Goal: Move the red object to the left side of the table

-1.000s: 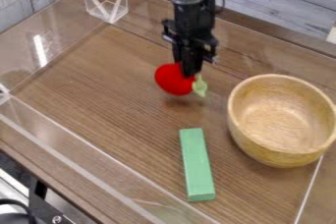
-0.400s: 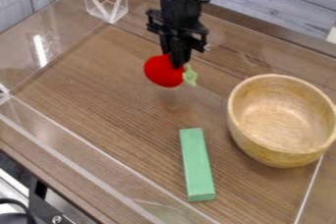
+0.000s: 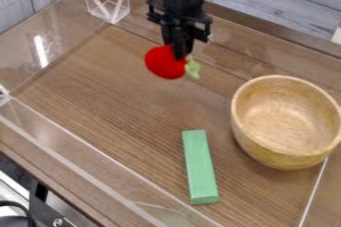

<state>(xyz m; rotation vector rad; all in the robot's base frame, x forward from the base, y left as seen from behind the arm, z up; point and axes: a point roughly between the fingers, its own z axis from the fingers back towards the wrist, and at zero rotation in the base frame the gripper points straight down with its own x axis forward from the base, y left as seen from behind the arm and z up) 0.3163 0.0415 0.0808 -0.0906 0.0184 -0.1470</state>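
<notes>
I see a brown wood-grain table (image 3: 94, 82) from a camera looking down at an angle, with low clear acrylic walls (image 3: 40, 50) around its edges. My one arm comes down from twelve o'clock, just left of the top centre, its black gripper (image 3: 177, 54) pointing straight down. The jaws are clenched on the red object (image 3: 164, 63), a small round bright-red toy fruit. It sits at the gripper's tip, a little above the middle of the picture. A small green leafy tip pokes out at the fruit's three o'clock side. The fruit hangs clear of the wood beneath it.

At about four o'clock from the fruit, well apart from it, stands a light wooden bowl (image 3: 285, 119) near the right edge. At about five o'clock from the fruit, near the front wall, a green block (image 3: 198, 165) lies flat, its long side running roughly twelve to six. A clear acrylic piece (image 3: 107, 6) stands at the far left, at about ten o'clock from the gripper.
</notes>
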